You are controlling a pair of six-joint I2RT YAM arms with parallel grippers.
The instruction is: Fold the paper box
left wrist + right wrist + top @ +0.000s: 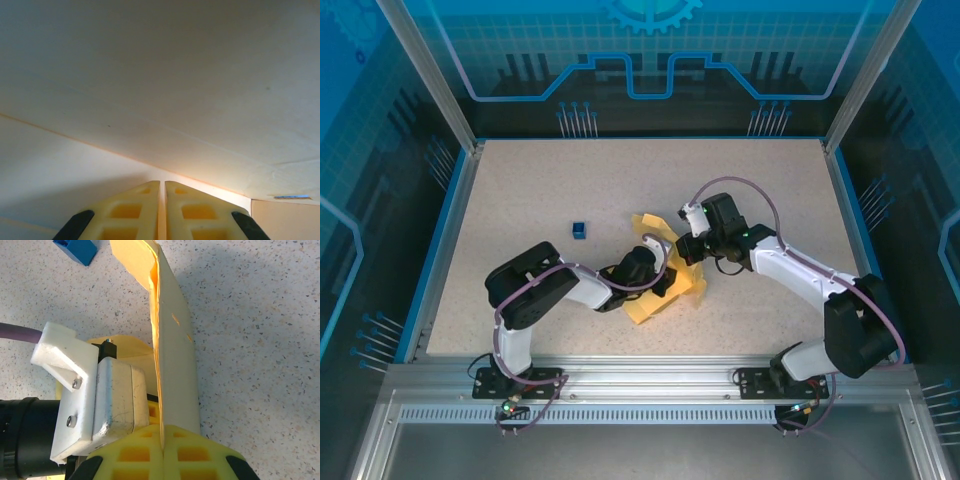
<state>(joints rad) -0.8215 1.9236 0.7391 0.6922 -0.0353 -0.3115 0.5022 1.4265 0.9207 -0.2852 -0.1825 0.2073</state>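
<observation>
The paper box (pixel 645 308) is a pale yellow, partly folded cardboard shape lying mid-table between both arms. My right gripper (pixel 163 427) is shut on one upright flap of the box (pixel 175 355), which runs edge-on out from between its fingers; from above, the right gripper (pixel 688 250) sits at the box's right side. My left gripper (pixel 658 275) reaches into the box from the left. In the left wrist view its jaws (pixel 162 182) stand almost together with nothing visible between them, close under a crease where two panels of the box (pixel 160 75) meet.
A tiny dark blue cube (pixel 579 229) sits on the speckled table (pixel 520 190) left of the box, and shows near the flap's far end (pixel 77 247). The left wrist's grey housing (pixel 117 400) is close beside the held flap. Blue rails edge the table.
</observation>
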